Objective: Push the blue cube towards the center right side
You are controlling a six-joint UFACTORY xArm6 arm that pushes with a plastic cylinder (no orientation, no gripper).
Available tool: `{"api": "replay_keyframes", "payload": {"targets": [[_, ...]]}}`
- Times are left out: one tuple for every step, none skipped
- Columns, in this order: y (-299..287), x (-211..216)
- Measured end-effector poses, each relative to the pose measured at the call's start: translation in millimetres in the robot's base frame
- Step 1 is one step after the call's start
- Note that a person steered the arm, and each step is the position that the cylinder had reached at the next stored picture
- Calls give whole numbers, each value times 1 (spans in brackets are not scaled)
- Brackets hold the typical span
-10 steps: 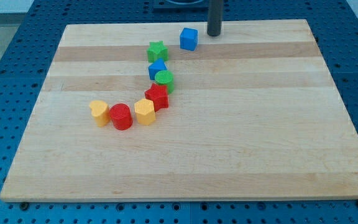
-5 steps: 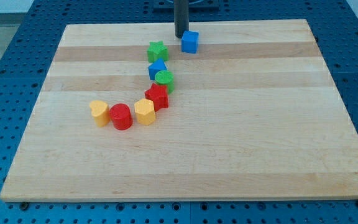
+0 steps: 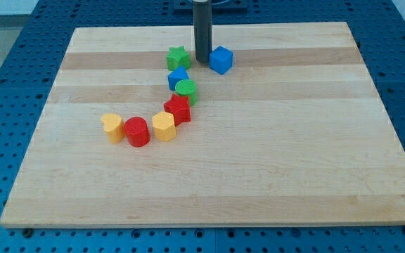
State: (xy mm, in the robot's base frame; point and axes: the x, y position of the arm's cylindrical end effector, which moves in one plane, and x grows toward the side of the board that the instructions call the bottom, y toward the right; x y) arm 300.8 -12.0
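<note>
- Board edge nearest you: the pale wooden board (image 3: 259, 183) lies on a blue perforated table (image 3: 5, 84), and its lowest third carries no blocks
- Moving up, you meet a row of three at the view's left of centre: a yellow heart-shaped block (image 3: 112, 126), a red cylinder block (image 3: 137, 131) just to its right, then a yellow block of rounded, unclear shape (image 3: 163, 126) touching the cylinder
- Up and to the right of that, you see a red star-shaped block (image 3: 178, 109) against the yellow one, with a green cylinder block (image 3: 185, 90) just above it and a small blue block (image 3: 177, 77), shape hard to tell, pressed to the green cylinder's upper left
- Farther up sits a green star-shaped block (image 3: 178, 57)
- Your target, the blue cube (image 3: 221, 59), lies near the view's top, slightly right of centre, well away from the right edge
- My tip (image 3: 202, 60) stands between the green star and the blue cube, against the cube's left face as far as you can tell
- You will find no gripper here; the arm ends in a plain dark rod, so nothing spreads or pinches
</note>
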Motion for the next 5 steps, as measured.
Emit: {"api": "replay_keyframes", "payload": {"targets": [[25, 22], [70, 28], [106, 29], [100, 33], [61, 40]]}}
